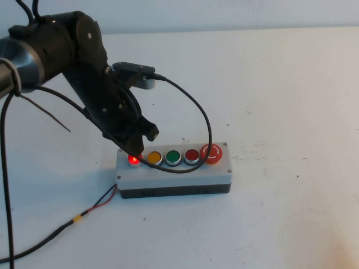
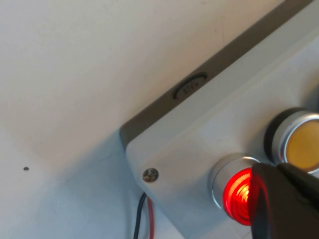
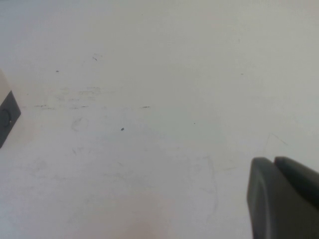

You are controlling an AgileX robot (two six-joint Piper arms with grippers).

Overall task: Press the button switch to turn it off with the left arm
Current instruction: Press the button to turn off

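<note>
The button switch (image 1: 134, 159) is the small round red button with a silver ring at the left end of the grey box (image 1: 174, 178). It glows bright red. My left gripper (image 1: 136, 150) is shut and points down, its tips right over the button. In the left wrist view the shut tips (image 2: 275, 169) cover one side of the glowing button (image 2: 238, 196); I cannot tell whether they press it. My right gripper (image 3: 273, 162) is shut above bare table and shows only in the right wrist view.
On the box, to the button's right, stand a yellow (image 1: 155, 157), a green (image 1: 173, 157), a darker red button (image 1: 192, 155) and a red mushroom button (image 1: 211, 152). The arm's black cable (image 1: 207, 129) loops over them. A red-black wire (image 1: 95, 206) leaves the box's left end.
</note>
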